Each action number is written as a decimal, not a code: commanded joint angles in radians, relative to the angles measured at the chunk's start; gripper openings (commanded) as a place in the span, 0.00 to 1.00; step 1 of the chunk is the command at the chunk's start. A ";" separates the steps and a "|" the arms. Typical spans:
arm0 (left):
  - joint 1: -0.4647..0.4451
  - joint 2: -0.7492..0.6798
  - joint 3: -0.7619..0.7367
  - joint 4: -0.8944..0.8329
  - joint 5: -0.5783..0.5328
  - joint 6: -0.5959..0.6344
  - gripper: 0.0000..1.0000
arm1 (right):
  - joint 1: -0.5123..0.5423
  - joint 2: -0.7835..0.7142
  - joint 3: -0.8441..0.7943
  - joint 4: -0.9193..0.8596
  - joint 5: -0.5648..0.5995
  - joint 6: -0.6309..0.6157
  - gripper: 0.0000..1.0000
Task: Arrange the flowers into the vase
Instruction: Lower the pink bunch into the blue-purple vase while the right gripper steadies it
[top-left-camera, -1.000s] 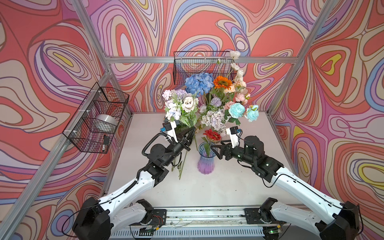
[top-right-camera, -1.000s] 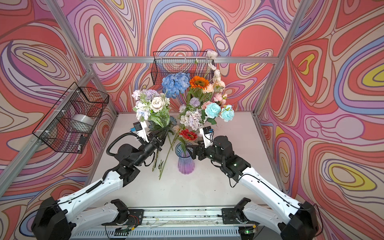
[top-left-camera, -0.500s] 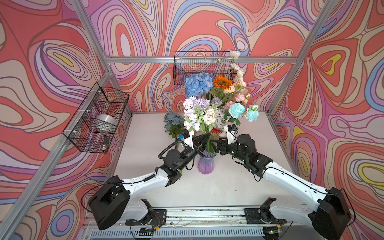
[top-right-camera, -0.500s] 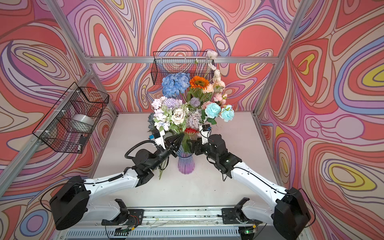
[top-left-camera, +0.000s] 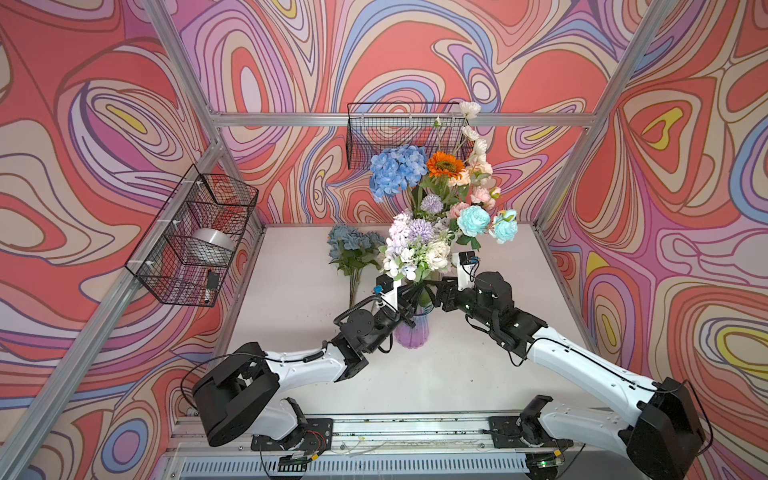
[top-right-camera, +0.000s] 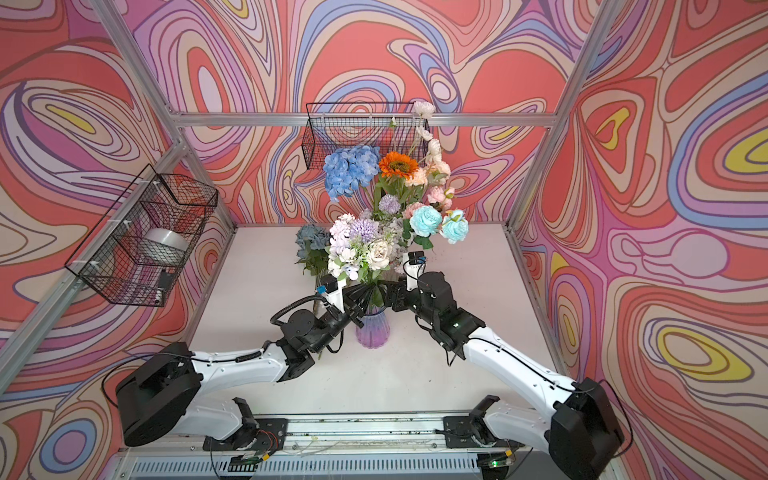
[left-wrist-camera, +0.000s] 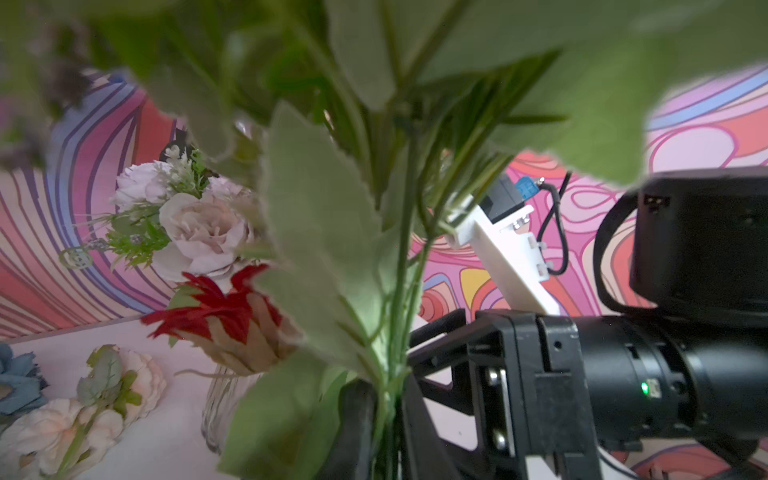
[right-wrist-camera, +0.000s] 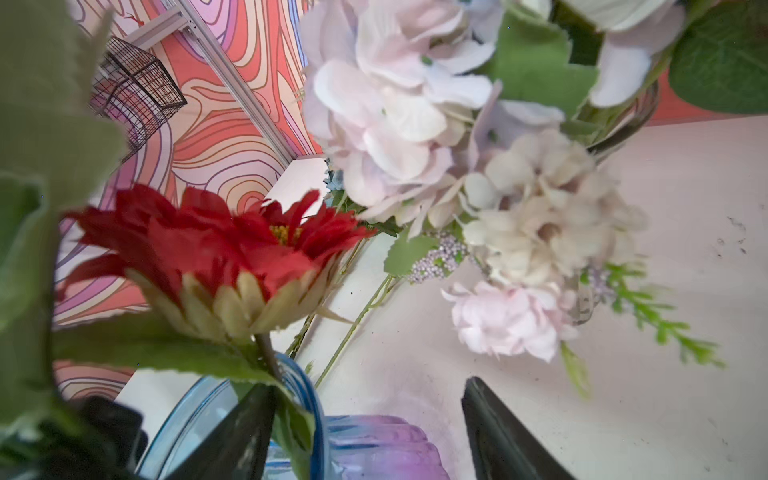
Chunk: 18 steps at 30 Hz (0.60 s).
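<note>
Both arms meet over the vase (top-left-camera: 409, 332), purple glass with a blue rim, upright in the middle of the surface (top-left-camera: 291, 353). The left pincer (left-wrist-camera: 386, 432) comes in just above the vase's mouth, and its two black fingers (left-wrist-camera: 357, 428) flank the green stems of the pale bunch (top-left-camera: 415, 245) very closely. Whether they squeeze those stems or merely bracket them, I cannot tell. That bunch of white, lilac and cream blooms stands upright over the vase in both top views, its stems running down towards the mouth.

From the other side comes the right pincer (right-wrist-camera: 368, 386), jaws plainly spread apart with nothing clamped between them. One finger sits right beside the vase's blue rim. A red gerbera (right-wrist-camera: 216, 245) sits low here, its stem dropping inside that rim.

Behind, taller flowers rise: a blue hydrangea (top-left-camera: 397, 170), an orange sunflower (top-left-camera: 445, 164) and aqua roses (top-left-camera: 473, 220). Where their stems stand is hidden. A dusty-blue bunch (top-left-camera: 353, 245) lies flat on the surface, to the left of the vase and apart from it.
</note>
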 joint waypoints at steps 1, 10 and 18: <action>-0.006 -0.052 0.005 -0.094 0.020 -0.012 0.46 | 0.002 -0.016 -0.001 -0.020 0.022 -0.007 0.73; -0.008 -0.181 0.018 -0.341 0.038 -0.058 0.65 | 0.002 -0.031 0.010 -0.047 0.031 -0.020 0.73; -0.006 -0.321 0.110 -0.839 0.024 -0.043 0.94 | 0.002 -0.060 0.013 -0.095 0.067 -0.036 0.73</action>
